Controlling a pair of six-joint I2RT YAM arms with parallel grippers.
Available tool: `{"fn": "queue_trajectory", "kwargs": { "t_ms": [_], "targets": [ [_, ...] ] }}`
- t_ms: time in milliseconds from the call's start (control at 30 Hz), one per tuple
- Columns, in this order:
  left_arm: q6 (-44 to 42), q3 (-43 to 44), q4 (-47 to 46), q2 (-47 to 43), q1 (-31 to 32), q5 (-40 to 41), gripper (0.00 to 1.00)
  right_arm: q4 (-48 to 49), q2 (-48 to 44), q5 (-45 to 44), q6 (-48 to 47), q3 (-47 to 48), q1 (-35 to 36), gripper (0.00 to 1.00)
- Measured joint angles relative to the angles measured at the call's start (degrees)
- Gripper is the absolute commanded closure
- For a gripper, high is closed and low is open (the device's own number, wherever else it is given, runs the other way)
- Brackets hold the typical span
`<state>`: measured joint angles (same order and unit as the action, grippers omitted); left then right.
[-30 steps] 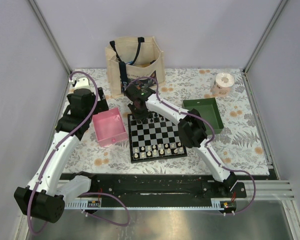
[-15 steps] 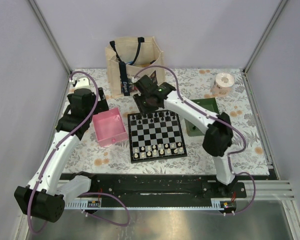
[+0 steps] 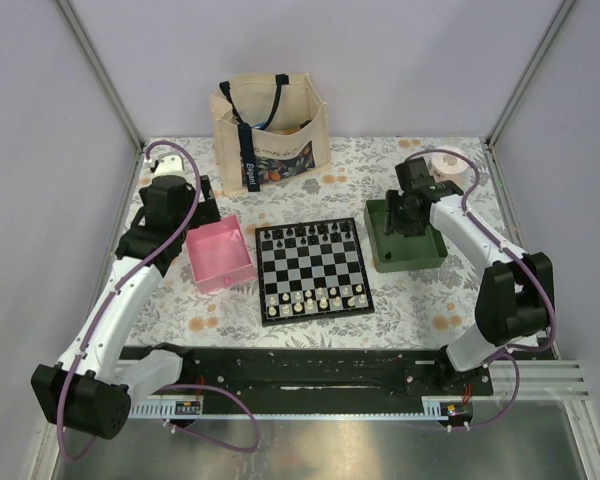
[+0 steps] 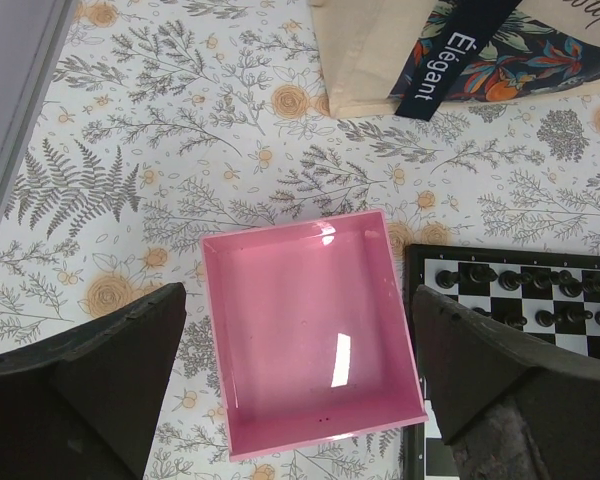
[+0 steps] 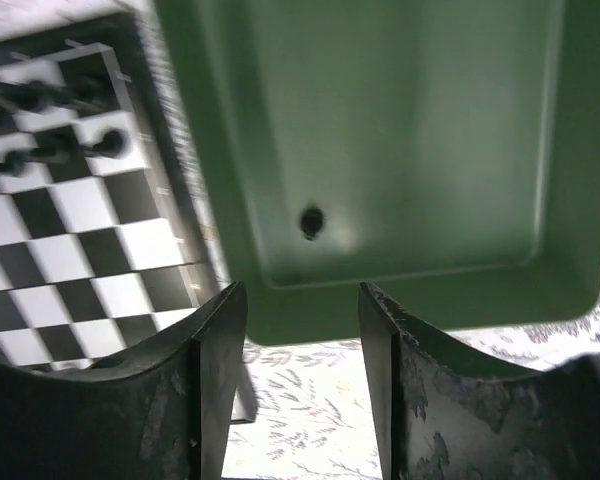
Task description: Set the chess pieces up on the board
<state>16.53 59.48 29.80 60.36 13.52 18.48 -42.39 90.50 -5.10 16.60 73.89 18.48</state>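
Currently the right claw (image 5: pixel 300 305) is hovering over the dark green plastic tray (image 5: pixel 540 150) at the right of the overhead frame, its fingers standing well apart with nothing between them. One tiny black plastic chess piece (image 5: pixel 311 221) is lying on the tray floor. Other tiny black plastic chess pieces (image 3: pixel 310 235) are standing along the upper rows of the square black-and-white chequered chessboard (image 3: pixel 313 268) at frame centre, on the floral surface (image 3: pixel 230 320). The left claw (image 4: pixel 298 400) is hanging wide open and empty above the pink square tray (image 4: pixel 280 290), left of the board.
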Motion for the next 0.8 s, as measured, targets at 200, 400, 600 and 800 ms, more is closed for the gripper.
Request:
{"fn": "queue_trajectory", "kwargs": {
  "t_ms": [200,400,600,800],
  "targets": [
    [0.00,0.00,0.00,0.39,0.00,-0.20,0.01,-1.60,4.07,0.72,-1.09,-2.78,-4.11,0.37],
    [0.02,0.00,0.02,0.96,0.00,-0.28,0.01,-2.43,9.14,1.75,-2.25,-2.82,-5.09,0.31],
    [0.02,0.00,0.02,1.75,0.00,-0.28,0.01,-4.66,13.55,2.95,-3.32,-1.60,-5.16,0.32],
    [0.00,0.00,0.00,1.77,0.00,-0.26,0.01,-6.03,16.39,5.14,-4.00,-1.11,-5.16,0.36]
  ]
}}
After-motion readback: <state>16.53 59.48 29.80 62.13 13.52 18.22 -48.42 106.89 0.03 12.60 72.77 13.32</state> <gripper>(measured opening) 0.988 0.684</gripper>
